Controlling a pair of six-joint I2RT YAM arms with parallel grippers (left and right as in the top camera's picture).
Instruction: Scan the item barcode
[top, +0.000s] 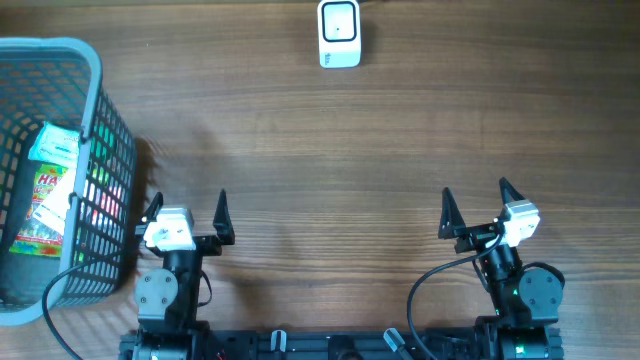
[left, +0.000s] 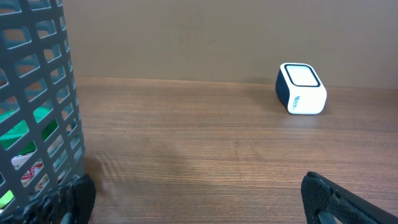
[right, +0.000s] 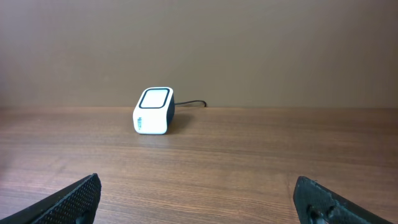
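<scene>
The packet (top: 45, 190) with the barcode lies inside the basket (top: 112, 150) at the left edge of the table (top: 300, 150), leaning against other goods; its printed face looks upward, but the barcode itself is too small to make out. The basket probably serves as the holding bin, so the packet has to be lifted out before anything can be scanned.

The scanner (top: 339, 33) sits at the far side of the table, about midway across and well apart from the basket. Its window faces up and slightly toward the arms, and its cable (right: 193, 104) trails off behind. That placement likely lets either arm present a packet over it.

The left claw (top: 188, 205) hovers just beside the basket's near right corner, spread wide and holding nothing. The right claw (top: 477, 192) is likewise wide open and empty, touching nothing, pointed at the scanner.
</scene>
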